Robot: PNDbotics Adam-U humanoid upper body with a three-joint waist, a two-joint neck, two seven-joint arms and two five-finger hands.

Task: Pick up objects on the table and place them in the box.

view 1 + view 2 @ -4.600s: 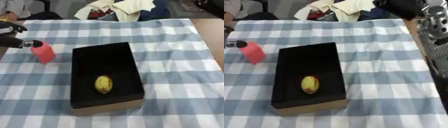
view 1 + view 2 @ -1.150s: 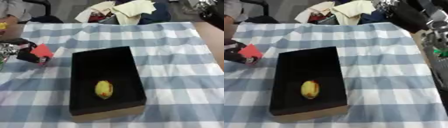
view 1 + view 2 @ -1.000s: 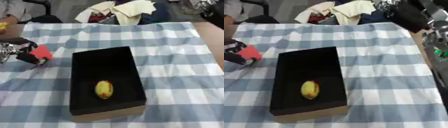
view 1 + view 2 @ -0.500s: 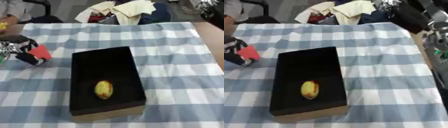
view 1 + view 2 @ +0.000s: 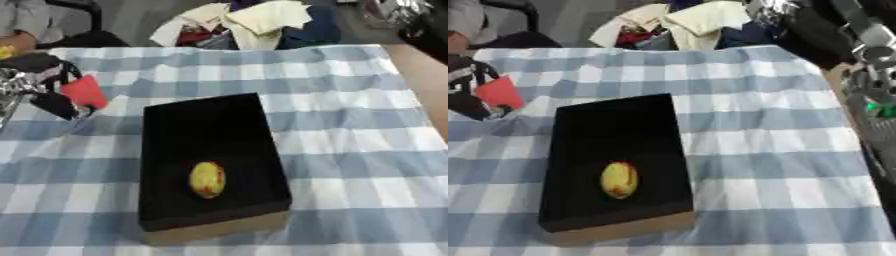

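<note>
Red object (image 5: 84, 91) held at the table's left edge, left of the black box's (image 5: 210, 160) far-left corner and apart from it, tilted; the left hand (image 5: 44, 95) has its dark fingers curled round it. Yellow-red fruit (image 5: 207, 179) lies inside the box, toward its near end. Checked tablecloth (image 5: 350, 145) lies bare right of the box, out to the right edge. Since 4.6 s ago the red object has gone from lying on the cloth to held in the left hand. Right arm (image 5: 868, 65) at the right edge; its fingers cannot be told.
</note>
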